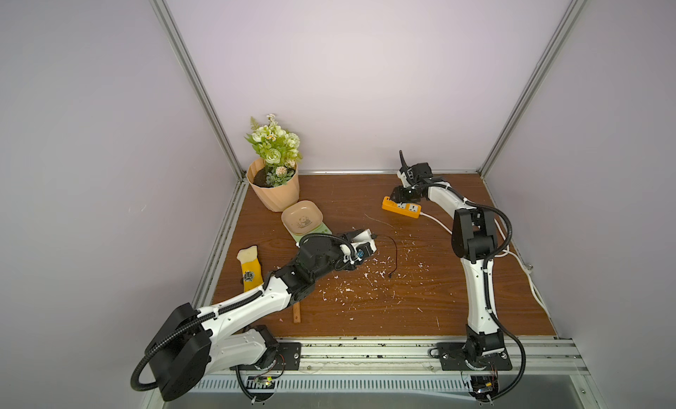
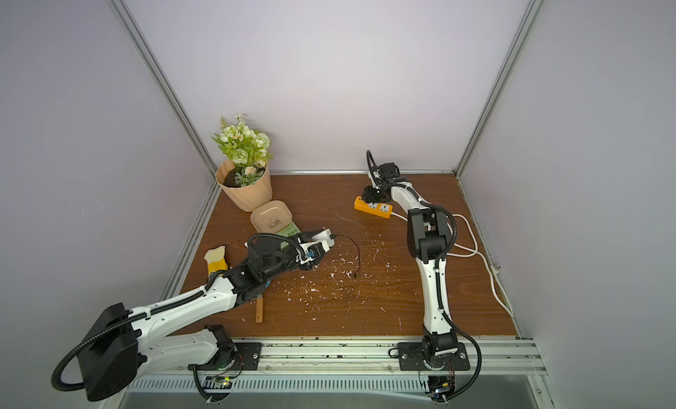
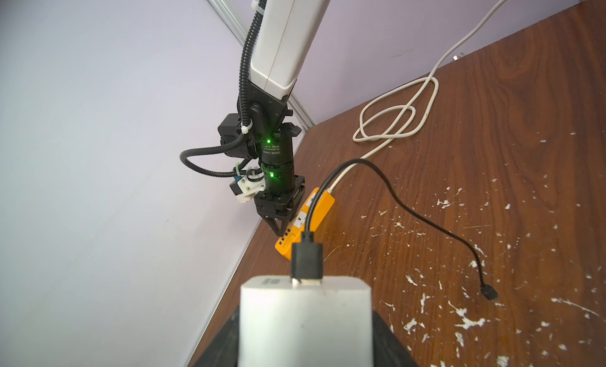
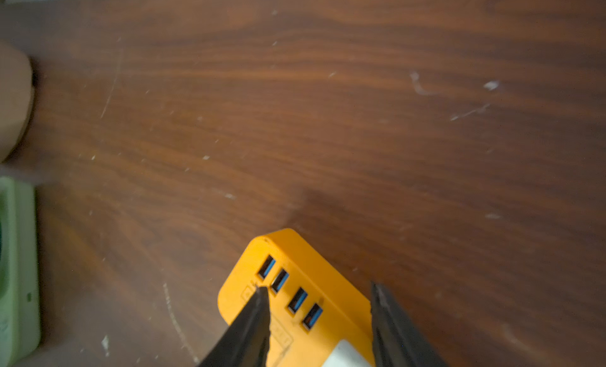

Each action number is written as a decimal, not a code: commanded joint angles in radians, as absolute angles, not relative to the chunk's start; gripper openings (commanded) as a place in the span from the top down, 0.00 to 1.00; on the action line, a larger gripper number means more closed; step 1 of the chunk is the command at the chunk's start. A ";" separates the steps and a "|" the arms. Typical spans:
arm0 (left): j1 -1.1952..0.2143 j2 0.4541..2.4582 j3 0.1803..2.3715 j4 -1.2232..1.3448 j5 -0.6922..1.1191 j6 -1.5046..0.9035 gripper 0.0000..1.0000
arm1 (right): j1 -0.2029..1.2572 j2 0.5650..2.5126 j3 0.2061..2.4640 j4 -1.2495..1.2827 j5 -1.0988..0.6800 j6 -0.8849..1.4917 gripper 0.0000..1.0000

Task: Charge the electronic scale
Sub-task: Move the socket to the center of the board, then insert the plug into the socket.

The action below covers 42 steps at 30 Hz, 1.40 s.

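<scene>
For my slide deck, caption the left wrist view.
Charger with black cable in the left gripper; right gripper at the orange strip.

Both top views are lit softly and evenly from above. The pale walls glow brightest at the middle of the back wall and darken toward the picture corners. The counter carries only faint, soft-edged shadows beneath the arms. Detail is sharp, with slight grain.

In the left wrist view, the white charger close to the lens is out of focus and nearly washed out, while the counter beyond is crisp. 2 green lights on the right arm flare a little.

The right wrist view is dim, warm and blurred throughout. The orange power strip is soft and casts a dull shadow, and the electronic scale at the picture's edge is a smear.
</scene>
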<state>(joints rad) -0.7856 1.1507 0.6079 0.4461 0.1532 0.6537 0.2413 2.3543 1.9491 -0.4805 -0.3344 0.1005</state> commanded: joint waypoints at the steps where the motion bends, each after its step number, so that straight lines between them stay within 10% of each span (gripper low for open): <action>1: -0.793 1.118 0.595 0.462 0.146 0.657 0.74 | 0.300 2.263 1.848 -0.492 -0.388 0.065 0.48; 16: -0.790 1.191 0.560 0.575 0.108 0.615 0.71 | 0.390 1.683 1.382 -0.307 -0.495 0.188 0.51; 25: -0.780 1.214 0.564 0.672 0.137 0.562 0.71 | 0.438 1.342 1.087 -0.102 -0.731 0.228 0.32; 42: -0.780 1.194 0.584 0.715 0.207 0.493 0.71 | 0.538 1.261 0.956 0.031 -0.806 0.198 0.29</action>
